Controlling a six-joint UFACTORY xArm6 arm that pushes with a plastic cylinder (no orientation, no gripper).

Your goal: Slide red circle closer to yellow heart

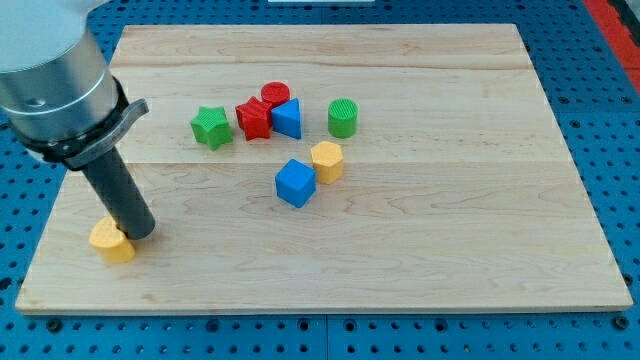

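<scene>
Near the board's [560,200] bottom-left corner, my tip [143,234] is resting against the yellow heart [111,241], far from its target. The red circle [276,94] is sitting toward the top edge, touching the red star [254,119] and blue triangle [287,119], so it needs freeing first. There is no pincer, only 1 rod.

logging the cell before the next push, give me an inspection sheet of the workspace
surface: pale wooden board, flat, lying on a blue pegboard.
job's things: red circle at the view's top of a cluster, touching the red star; yellow heart alone near the view's bottom left.
clutter: green star, blue triangle-like block, green cylinder, blue cube, yellow hexagon-like block.
grippers: none fitted; my tip sits against the yellow heart, far from the red circle.
cables: nothing seen.
surroundings: red patch at the view's top right.
</scene>
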